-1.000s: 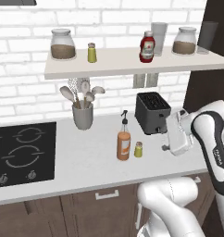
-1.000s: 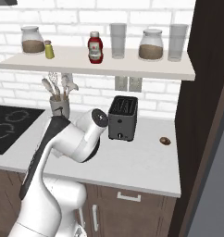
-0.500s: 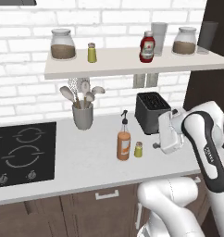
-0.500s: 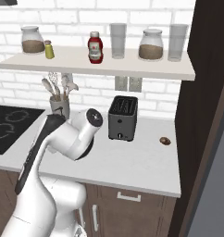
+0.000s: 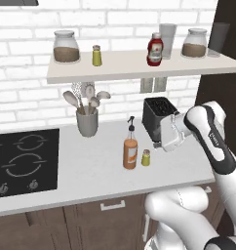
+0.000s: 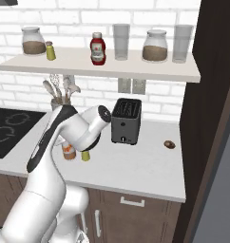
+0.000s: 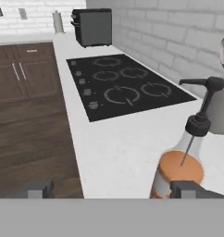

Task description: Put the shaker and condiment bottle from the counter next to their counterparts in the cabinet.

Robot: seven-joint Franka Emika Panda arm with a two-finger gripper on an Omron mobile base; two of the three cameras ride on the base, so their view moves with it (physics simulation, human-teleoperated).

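Note:
The orange condiment bottle (image 5: 130, 152) stands on the counter with the dull olive shaker (image 5: 146, 157) just to its right. My gripper (image 5: 158, 144) hovers close to the right of the shaker, in front of the toaster, with its jaws wide open and nothing between them. In the hand view the bottle (image 7: 180, 170) rises at the lower right, beside one fingertip (image 7: 188, 189). On the cabinet shelf (image 5: 139, 69) stand the counterparts: a yellow-green shaker (image 5: 96, 55) and a red ketchup bottle (image 5: 155, 49). From the right, my arm hides most of the bottle (image 6: 68, 152); the shaker (image 6: 85, 155) shows below it.
A black toaster (image 5: 158, 117) stands right behind my hand. A grey utensil holder (image 5: 87, 122) is at the back and a cooktop (image 5: 25, 161) at the left. Jars and glasses share the shelf. A small brown thing (image 6: 169, 144) lies at the counter's right.
My hand has swung left along the counter front, from beside the toaster toward the shaker and bottle. Its jaws stayed open. The bottle and shaker have not moved.

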